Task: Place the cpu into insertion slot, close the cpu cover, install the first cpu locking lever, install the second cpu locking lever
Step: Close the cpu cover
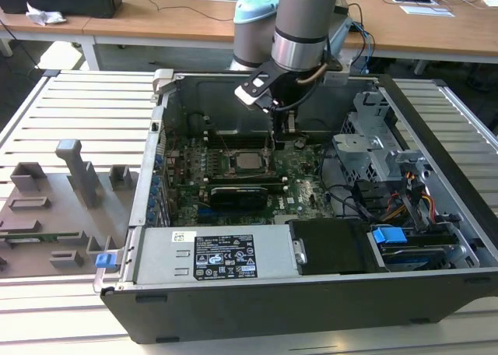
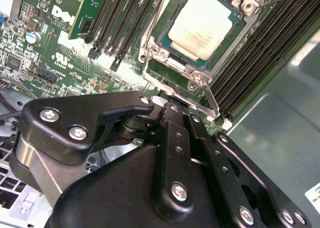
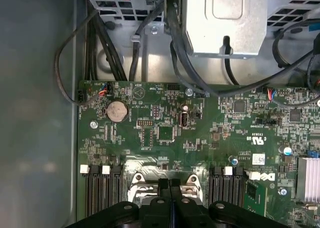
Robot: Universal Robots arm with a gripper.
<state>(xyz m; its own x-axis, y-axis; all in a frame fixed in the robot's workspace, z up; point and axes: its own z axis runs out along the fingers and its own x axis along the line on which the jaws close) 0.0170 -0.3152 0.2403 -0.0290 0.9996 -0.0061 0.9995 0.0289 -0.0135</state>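
My hand (image 2: 167,107) has its fingers pressed together, tips low at the edge of the insertion slot (image 2: 177,58) on the green board. They are just beside a thin wire lever (image 2: 214,102); I cannot tell whether they touch it. The cpu (image 2: 202,25) lies flat in that slot, silver top up, inside the open computer case (image 1: 311,293) on the slatted bench (image 1: 78,98).
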